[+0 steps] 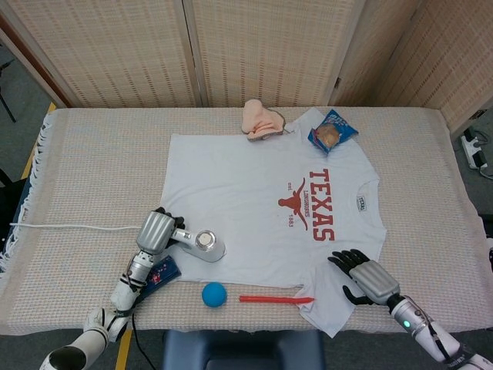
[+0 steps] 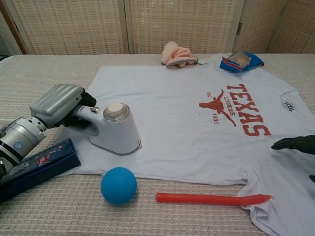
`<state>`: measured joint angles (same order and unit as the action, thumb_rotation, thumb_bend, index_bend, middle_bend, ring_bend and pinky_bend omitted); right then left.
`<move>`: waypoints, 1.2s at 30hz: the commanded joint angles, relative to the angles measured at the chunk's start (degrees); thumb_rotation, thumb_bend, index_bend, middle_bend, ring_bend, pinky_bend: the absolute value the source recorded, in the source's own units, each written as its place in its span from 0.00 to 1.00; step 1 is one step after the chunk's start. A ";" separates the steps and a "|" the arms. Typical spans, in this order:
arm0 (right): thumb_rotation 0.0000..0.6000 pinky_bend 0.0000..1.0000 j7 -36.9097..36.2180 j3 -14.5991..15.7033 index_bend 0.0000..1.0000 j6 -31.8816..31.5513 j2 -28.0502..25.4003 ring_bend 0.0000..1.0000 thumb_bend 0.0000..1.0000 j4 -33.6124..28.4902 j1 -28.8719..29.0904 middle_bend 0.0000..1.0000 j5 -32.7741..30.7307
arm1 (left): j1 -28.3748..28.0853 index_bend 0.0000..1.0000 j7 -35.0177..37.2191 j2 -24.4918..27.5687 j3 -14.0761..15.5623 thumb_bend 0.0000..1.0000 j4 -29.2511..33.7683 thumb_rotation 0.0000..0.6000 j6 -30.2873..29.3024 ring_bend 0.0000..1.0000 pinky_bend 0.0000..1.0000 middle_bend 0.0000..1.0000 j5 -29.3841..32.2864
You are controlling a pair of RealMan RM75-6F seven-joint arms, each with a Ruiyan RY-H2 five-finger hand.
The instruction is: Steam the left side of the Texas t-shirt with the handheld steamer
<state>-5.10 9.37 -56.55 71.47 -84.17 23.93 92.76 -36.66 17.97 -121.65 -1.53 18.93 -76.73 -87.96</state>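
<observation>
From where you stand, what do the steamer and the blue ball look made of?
Steamer: seemingly hard plastic, white and glossy, with light glinting off its smooth body. Ball: likely rubber or foam, matte blue with no shine; the look leaves it open. The left hand grips the steamer's handle.

Blue ball [image 2: 118, 185], red stick [image 2: 211, 198], snack bag [image 1: 333, 131]

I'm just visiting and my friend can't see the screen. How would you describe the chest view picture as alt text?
A robot's left hand grips a white handheld steamer standing on the lower left corner of a white Texas t-shirt spread on a table. A blue ball and a red stick lie in front; the right hand's dark fingers rest on the shirt at the right edge.
</observation>
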 commanded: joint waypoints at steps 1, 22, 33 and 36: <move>0.67 0.00 -0.03 0.03 0.00 -0.17 -0.07 0.00 0.61 -0.03 -0.07 0.02 0.11 | 0.17 0.88 -0.87 1.16 0.78 0.31 2.09 1.00 -2.09 0.81 0.62 0.97 -1.28; 0.67 0.00 2.42 -0.84 0.00 -6.42 -5.51 0.00 0.61 -4.63 -2.21 0.02 1.13 | -5.07 0.88 0.18 9.57 -16.57 0.31 -2.47 1.00 12.27 0.81 0.61 0.96 15.37; 0.67 0.00 4.17 -1.55 0.00 -7.74 -7.56 0.00 0.61 -7.23 -3.01 0.02 0.88 | -0.07 0.87 -0.16 11.13 -15.17 0.31 -7.17 1.00 18.41 0.79 0.61 0.95 16.29; 0.67 0.00 4.46 -1.56 0.00 -7.78 -7.53 0.00 0.61 -7.52 -3.19 0.02 0.94 | 0.13 0.85 -0.54 11.23 -15.15 0.31 -7.53 1.00 20.27 0.77 0.61 0.93 16.59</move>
<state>-0.69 7.81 -64.31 63.94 -91.65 20.79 93.68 -36.74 17.69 -110.53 -16.78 11.67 -57.18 -71.54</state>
